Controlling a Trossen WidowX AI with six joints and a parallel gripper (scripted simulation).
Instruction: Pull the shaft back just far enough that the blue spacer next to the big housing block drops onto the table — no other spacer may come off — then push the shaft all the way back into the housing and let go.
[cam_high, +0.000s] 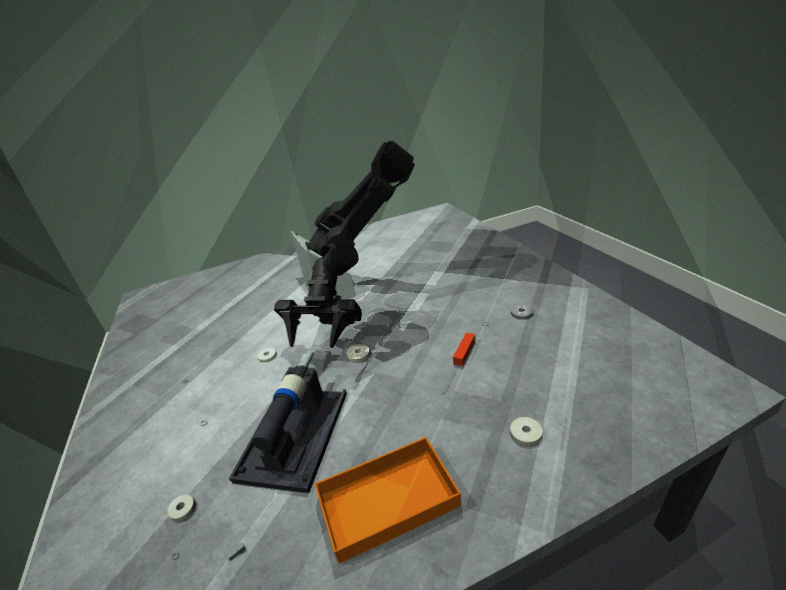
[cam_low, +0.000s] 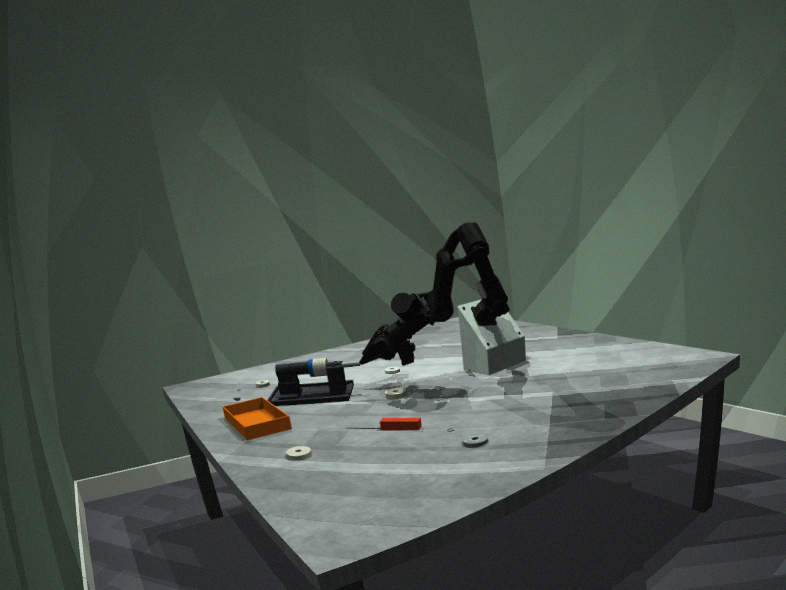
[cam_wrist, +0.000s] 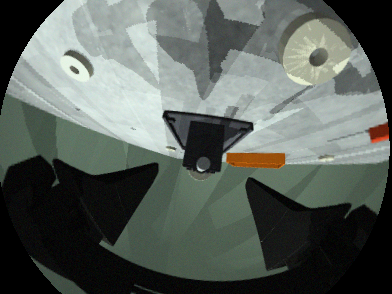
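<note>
The dark housing block stands on its base plate. The blue spacer sits against it on the shaft, with cream spacers between it and the support post. The grey shaft sticks out of the post towards my gripper. My gripper is open and empty, its fingertips to either side of the shaft's line near its free end. The wrist view hides the blue spacer.
An orange tray lies beside the base plate. A red-handled screwdriver lies farther off. Loose cream rings lie on both sides of the shaft end, one near the gripper. A bolt lies near the front.
</note>
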